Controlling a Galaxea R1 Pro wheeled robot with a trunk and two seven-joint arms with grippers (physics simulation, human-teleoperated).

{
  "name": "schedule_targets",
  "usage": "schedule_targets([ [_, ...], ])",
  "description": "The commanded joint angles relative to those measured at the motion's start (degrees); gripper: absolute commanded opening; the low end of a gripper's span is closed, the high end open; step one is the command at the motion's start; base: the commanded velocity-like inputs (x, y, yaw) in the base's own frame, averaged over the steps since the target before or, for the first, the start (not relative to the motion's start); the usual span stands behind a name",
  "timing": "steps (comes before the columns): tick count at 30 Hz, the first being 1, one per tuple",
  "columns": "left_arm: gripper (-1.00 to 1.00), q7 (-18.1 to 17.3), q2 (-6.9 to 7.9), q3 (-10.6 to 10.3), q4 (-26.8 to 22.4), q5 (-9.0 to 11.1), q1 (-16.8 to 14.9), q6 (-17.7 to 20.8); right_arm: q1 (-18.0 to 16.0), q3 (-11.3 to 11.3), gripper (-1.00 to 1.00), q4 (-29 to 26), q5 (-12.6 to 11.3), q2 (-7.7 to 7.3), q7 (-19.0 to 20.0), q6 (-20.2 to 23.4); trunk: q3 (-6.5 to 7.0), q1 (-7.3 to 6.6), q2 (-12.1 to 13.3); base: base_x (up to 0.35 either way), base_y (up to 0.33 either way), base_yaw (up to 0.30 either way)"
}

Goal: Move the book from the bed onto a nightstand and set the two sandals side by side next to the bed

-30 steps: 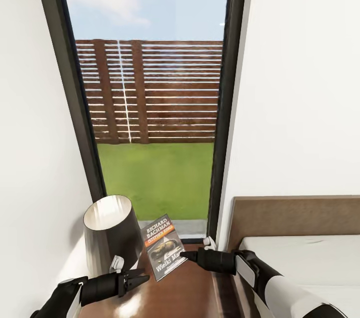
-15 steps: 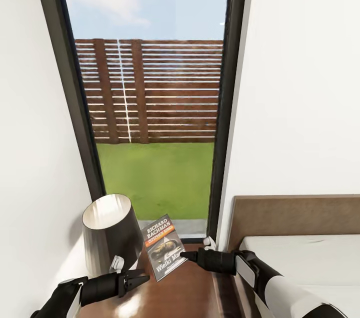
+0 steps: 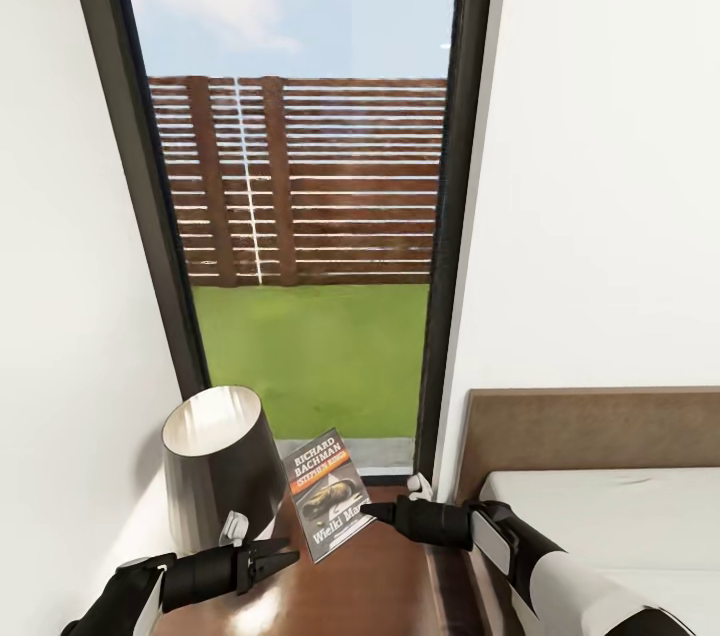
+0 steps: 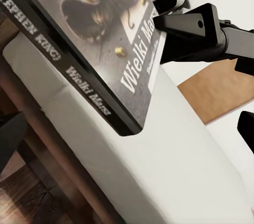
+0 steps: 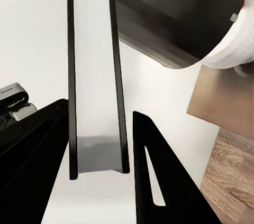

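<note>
The book (image 3: 328, 496) hangs tilted, cover up, just above the glossy top of the nightstand (image 3: 375, 596). My right gripper (image 3: 368, 512) is shut on the book's near edge. In the right wrist view the book (image 5: 96, 76) stands edge-on between the two black fingers (image 5: 159, 182). My left gripper (image 3: 285, 552) is open, low at the nightstand's left and a little short of the book. Its wrist view looks up at the book (image 4: 90, 39) with the right gripper (image 4: 164, 34) clamped on it. The bed (image 3: 620, 516) lies to the right. The two sandals are out of view.
A dark lamp shade (image 3: 215, 456) stands on the nightstand's left part, close behind the book. A tall dark-framed window (image 3: 300, 166) is straight ahead, between white walls. The bed's brown headboard (image 3: 600, 436) borders the nightstand on the right.
</note>
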Motion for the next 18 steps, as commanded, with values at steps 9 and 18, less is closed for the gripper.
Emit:
schedule_targets([
  [9,1.00,-0.33,-0.73,0.35,-0.12,-0.65,-0.07,0.60,-0.06,0.15,-1.00,0.07,-0.47,-0.03,0.04,0.49,-1.72,2.00,-3.71,0.000,0.000,0.000],
  [18,1.00,-0.44,-0.79,0.40,-0.15,-0.57,-0.07,0.70,-0.06,0.15,-1.00,0.11,-0.47,-0.03,0.04,0.49,-3.33,3.97,-7.32,0.000,0.000,0.000],
])
